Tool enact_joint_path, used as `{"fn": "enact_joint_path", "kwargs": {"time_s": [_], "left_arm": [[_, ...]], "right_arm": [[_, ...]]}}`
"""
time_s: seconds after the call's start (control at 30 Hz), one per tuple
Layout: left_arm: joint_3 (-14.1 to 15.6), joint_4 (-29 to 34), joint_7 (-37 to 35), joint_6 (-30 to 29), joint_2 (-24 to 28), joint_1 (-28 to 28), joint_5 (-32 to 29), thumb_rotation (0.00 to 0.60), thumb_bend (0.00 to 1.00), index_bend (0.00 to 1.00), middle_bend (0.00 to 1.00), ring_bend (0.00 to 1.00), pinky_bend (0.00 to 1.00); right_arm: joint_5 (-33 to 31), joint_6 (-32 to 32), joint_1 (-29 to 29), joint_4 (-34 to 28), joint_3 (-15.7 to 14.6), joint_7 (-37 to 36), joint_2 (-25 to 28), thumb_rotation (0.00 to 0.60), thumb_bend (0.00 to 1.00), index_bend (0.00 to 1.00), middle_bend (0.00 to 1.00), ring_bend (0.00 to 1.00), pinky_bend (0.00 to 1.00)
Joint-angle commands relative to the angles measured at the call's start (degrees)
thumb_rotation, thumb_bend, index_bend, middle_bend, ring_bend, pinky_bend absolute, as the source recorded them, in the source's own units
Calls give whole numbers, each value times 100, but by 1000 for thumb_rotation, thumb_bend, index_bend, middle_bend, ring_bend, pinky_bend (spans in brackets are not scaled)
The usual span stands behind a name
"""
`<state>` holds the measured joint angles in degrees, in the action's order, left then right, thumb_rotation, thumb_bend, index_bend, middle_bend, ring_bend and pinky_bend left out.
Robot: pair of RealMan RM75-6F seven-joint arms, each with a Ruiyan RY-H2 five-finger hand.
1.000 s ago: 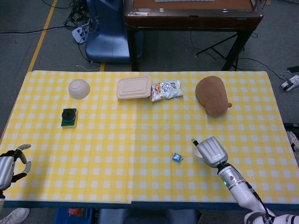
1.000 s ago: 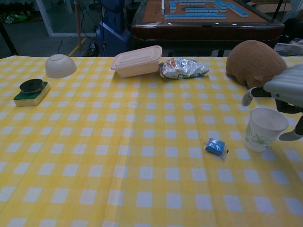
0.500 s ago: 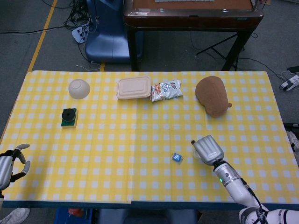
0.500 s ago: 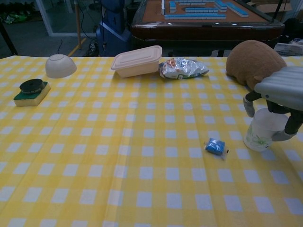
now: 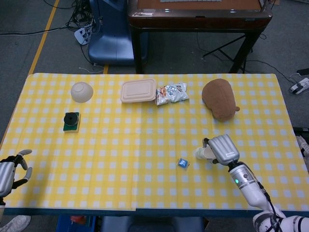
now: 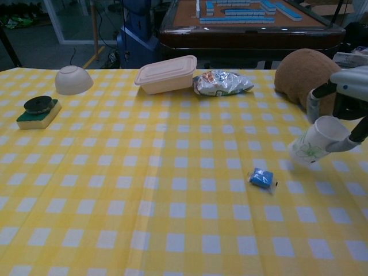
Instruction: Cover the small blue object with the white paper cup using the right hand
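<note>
The small blue object (image 5: 183, 163) (image 6: 262, 178) lies on the yellow checked tablecloth, right of centre. My right hand (image 5: 221, 149) (image 6: 345, 100) holds the white paper cup (image 5: 203, 153) (image 6: 313, 142) by its rim end. The cup is lifted off the cloth and tilted, its base pointing left and down, a little to the right of the blue object and above it. My left hand (image 5: 10, 171) hovers at the table's near left corner with its fingers apart and nothing in it; the chest view does not show it.
Along the far side stand a white bowl (image 5: 81, 91), a beige lidded box (image 5: 138, 90), a foil snack bag (image 5: 172, 93) and a brown plush toy (image 5: 219, 99). A black disc on a green sponge (image 5: 71, 121) sits at the left.
My right hand closed on the cup, lifted it off the cloth and tilted its base toward the left. The blue object and my left hand stayed put.
</note>
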<state>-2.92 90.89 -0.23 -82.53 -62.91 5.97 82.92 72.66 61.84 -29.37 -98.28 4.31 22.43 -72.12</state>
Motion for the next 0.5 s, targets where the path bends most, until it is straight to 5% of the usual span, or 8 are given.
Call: {"fn": "enact_joint_path", "kwargs": {"time_s": [0.03,0.5], "left_arm": [[9,9,31,0,-10,1,12,600,422,317,573,415,498],[6,3,24,45,-8,13,-26,600,422,316,573,415,498]], "right_arm": [[497,-16,74,692,109,-1472,-87,600,0,475,1000,1000,1000],[1677,-264,-412,2569,40,-5853,-721,600,0,475,1000,1000,1000]]}}
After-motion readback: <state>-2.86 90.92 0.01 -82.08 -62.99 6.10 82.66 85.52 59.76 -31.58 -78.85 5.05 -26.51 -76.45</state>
